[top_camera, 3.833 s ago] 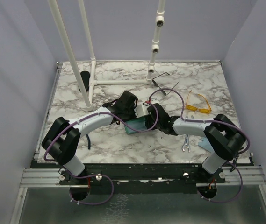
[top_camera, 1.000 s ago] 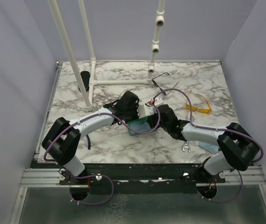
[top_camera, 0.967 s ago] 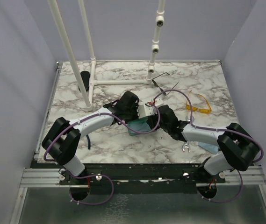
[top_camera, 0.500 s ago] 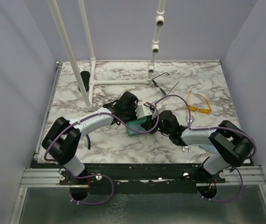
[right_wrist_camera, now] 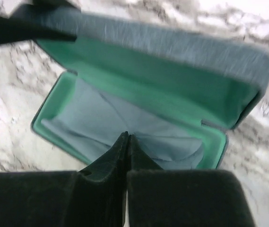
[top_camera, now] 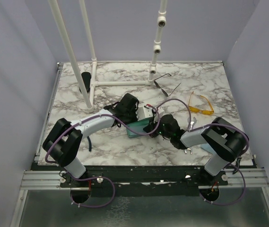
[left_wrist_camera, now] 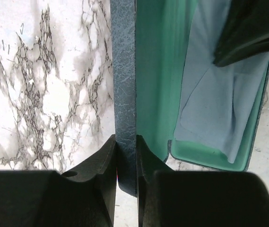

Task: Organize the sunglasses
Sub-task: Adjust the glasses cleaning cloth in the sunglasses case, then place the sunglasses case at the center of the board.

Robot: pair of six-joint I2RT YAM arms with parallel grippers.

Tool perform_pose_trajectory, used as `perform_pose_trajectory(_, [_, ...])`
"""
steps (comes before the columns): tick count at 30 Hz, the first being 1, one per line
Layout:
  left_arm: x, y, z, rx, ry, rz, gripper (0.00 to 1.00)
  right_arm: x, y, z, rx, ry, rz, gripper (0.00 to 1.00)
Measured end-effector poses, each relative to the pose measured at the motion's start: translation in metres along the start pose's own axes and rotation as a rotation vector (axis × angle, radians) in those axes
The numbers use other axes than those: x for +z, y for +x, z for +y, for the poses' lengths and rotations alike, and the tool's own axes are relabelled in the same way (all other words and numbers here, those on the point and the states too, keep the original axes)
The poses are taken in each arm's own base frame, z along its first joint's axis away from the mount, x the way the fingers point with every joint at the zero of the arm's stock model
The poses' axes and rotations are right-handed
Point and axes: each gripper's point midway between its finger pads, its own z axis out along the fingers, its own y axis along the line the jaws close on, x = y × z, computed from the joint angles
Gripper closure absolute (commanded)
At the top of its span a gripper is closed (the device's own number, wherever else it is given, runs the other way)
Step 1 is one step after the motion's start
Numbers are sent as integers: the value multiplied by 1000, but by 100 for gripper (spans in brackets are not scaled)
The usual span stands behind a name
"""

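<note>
The thin dark wire-frame sunglasses (top_camera: pixel 165 84) lie at the back middle of the table. The yellow-orange sunglasses (top_camera: pixel 200 105) lie at the right. The blue-grey case (top_camera: pixel 139 127) stands open in the middle, green inside. My left gripper (left_wrist_camera: pixel 126 146) is shut on the case's raised lid (left_wrist_camera: pixel 124 71) and shows in the top view (top_camera: pixel 135 117). A blue-grey cloth (right_wrist_camera: pixel 101 123) lies in the case. My right gripper (right_wrist_camera: pixel 127 137) is shut with its tips on the cloth, whose creases meet at them; it shows in the top view (top_camera: pixel 154 128).
A small wrench (top_camera: pixel 188 150) lies near the front edge under my right arm. A black oval case (top_camera: pixel 85 80) stands at the back left beside the white pipe frame (top_camera: pixel 120 83). A blue-grey flat piece (top_camera: pixel 211 148) lies by the right arm's base.
My right gripper has moved a little and turned in the open case, on the cloth. My left gripper still holds the lid.
</note>
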Motion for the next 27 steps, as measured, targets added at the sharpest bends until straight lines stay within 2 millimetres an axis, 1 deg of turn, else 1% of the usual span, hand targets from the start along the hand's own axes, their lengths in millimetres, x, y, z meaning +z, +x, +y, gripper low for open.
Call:
perform_pose_trajectory(2, [1, -1, 2, -1, -7, -5, 100, -8, 13, -3, -4, 9, 39, 92])
perform_pose_trajectory(3, [1, -1, 3, -1, -10, -6, 100, -11, 14, -3, -7, 12, 49, 92])
perform_pose_trajectory(5, [2, -1, 5, -3, -17, -7, 100, -17, 7, -1, -9, 16, 45, 90])
perform_pose_trajectory(7, [2, 0, 9, -3, -32, -3, 100, -25, -11, 5, -31, 4, 8, 89])
perform_pose_trajectory(10, [2, 2, 15, 6, -52, 0, 100, -36, -50, 19, -61, -23, -85, 86])
perform_pose_trajectory(12, [2, 4, 18, 15, -61, 1, 100, -45, -75, 24, -72, -29, -144, 85])
perform_pose_trajectory(14, [2, 4, 19, 22, -64, 1, 100, -53, -92, 25, -74, -22, -184, 84])
perform_pose_trajectory(16, [2, 3, 22, 26, -72, -6, 100, -61, -101, 19, -66, 2, -197, 83])
perform_pose_trajectory(18, [3, 3, 23, 32, -75, -6, 100, -69, -106, 3, -50, 53, -200, 80])
perform_pose_trajectory(19, [3, 4, 22, 37, -75, -5, 100, -74, -109, -8, -35, 89, -206, 78])
perform_pose_trajectory(22, [4, 4, 23, 50, -78, -6, 100, -94, -121, -51, 23, 225, -235, 71])
perform_pose_trajectory(23, [4, 5, 23, 54, -78, -6, 100, -102, -125, -68, 46, 279, -248, 68])
perform_pose_trajectory(26, [4, 5, 24, 66, -81, -9, 100, -121, -133, -106, 100, 405, -265, 51])
perform_pose_trajectory(27, [4, 5, 24, 71, -81, -9, 97, -127, -137, -121, 120, 452, -264, 47])
